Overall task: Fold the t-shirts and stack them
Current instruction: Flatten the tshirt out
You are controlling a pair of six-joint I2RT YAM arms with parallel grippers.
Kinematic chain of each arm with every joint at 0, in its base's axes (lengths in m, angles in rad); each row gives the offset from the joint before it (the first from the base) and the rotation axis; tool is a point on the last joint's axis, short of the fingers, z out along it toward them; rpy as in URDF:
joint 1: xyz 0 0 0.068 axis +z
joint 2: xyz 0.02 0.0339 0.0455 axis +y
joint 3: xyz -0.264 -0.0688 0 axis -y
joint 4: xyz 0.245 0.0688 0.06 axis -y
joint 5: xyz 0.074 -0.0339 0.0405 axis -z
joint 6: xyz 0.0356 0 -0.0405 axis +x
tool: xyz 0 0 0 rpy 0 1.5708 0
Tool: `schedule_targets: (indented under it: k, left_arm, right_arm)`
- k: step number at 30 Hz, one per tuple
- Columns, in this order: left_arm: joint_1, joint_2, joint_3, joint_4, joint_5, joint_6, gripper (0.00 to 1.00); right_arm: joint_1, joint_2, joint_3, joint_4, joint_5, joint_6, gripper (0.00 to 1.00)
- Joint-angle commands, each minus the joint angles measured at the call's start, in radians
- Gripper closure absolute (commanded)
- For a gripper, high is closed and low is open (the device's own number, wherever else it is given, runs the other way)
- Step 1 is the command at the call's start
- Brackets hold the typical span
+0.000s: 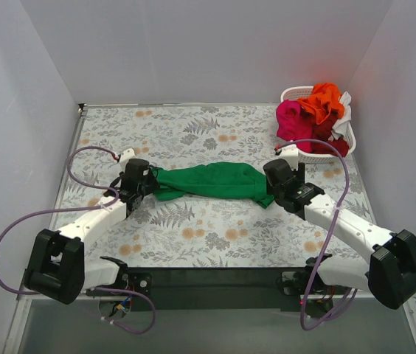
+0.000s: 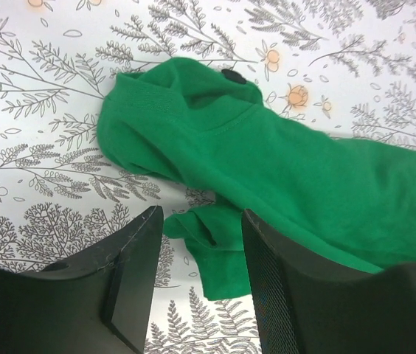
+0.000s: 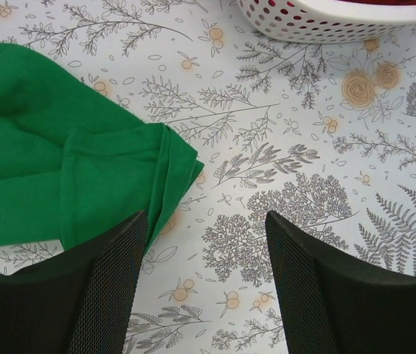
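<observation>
Green t-shirt (image 3: 38, 140) beyond left edge

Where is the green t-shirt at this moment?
Top view: the green t-shirt lies stretched across the middle between the left fingers and right fingers, with the white basket at the far right.

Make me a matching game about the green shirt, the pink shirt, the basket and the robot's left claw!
Things:
1. green t-shirt
2. white basket
3. pink t-shirt
4. left gripper

Where or how:
A. at the far right corner of the table
B. piled in the basket with other shirts
C. open, at the left end of the green shirt
D. lying stretched out across the middle of the table

Pairs: 1-D, 2-A, 3-B, 4-C
</observation>
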Motion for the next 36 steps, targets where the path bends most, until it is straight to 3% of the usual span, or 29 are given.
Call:
schedule_targets:
  k: [1, 7, 13, 25, 36]
  left_arm:
    - [0.003, 0.007, 0.012, -0.007, -0.01, 0.009, 0.56]
    - [0.003, -0.085, -0.074, -0.01, -0.035, -0.063, 0.59]
    - [0.002, -0.332, -0.201, 0.073, -0.021, -0.057, 0.56]
    - [0.003, -0.236, -0.189, 0.083, 0.115, 0.008, 0.56]
    - [0.005, -0.059, -0.091, 0.045, 0.007, 0.02, 0.57]
  right_arm:
    - [-0.003, -0.02, -0.007, 0.033, -0.017, 0.006, 0.4]
    - [-0.003, -0.041, -0.015, 0.042, -0.039, 0.001, 0.4]
    - [-0.003, -0.023, -0.013, 0.064, -0.079, -0.002, 0.39]
    - [-0.002, -0.09, -0.041, 0.067, -0.071, -0.006, 0.37]
    - [-0.002, -0.098, -0.041, 0.068, -0.089, -0.01, 0.37]
